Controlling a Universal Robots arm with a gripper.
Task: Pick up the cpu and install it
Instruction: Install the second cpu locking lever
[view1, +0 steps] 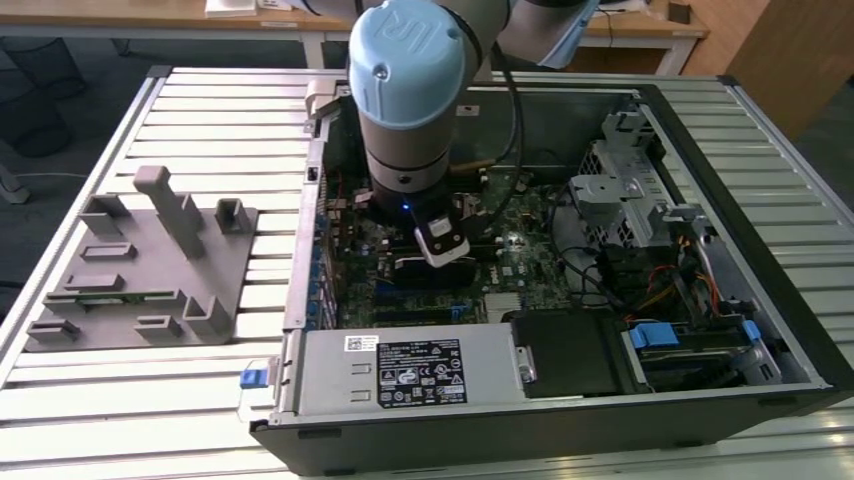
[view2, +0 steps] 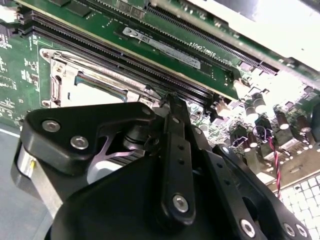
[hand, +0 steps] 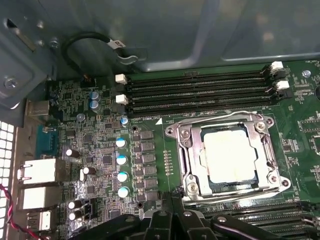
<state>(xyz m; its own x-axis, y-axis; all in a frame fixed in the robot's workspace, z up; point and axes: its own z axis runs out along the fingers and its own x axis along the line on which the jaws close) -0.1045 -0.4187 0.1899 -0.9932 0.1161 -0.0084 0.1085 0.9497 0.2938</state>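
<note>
Cpu (hand: 231, 159), pale silvery square, seated in metal-framed socket (hand: 186, 157) on green motherboard (hand: 150, 150), apart from and just beyond black gripper (hand: 172, 220). Jaw state: closed. Black ridged memory slots (hand: 195, 90) beside socket. Grey slotted holder (view1: 140, 265) outside case.

The cpu (hand: 231, 157) is lying flat in the motherboard's (hand: 150, 200) metal-framed socket (hand: 192, 165), its pale silvery square top facing up and catching a bright glare. It is sitting squarely inside the frame, edges running parallel to it, just beside the rows of long black memory slots (hand: 200, 90) along the board's edge.
</note>
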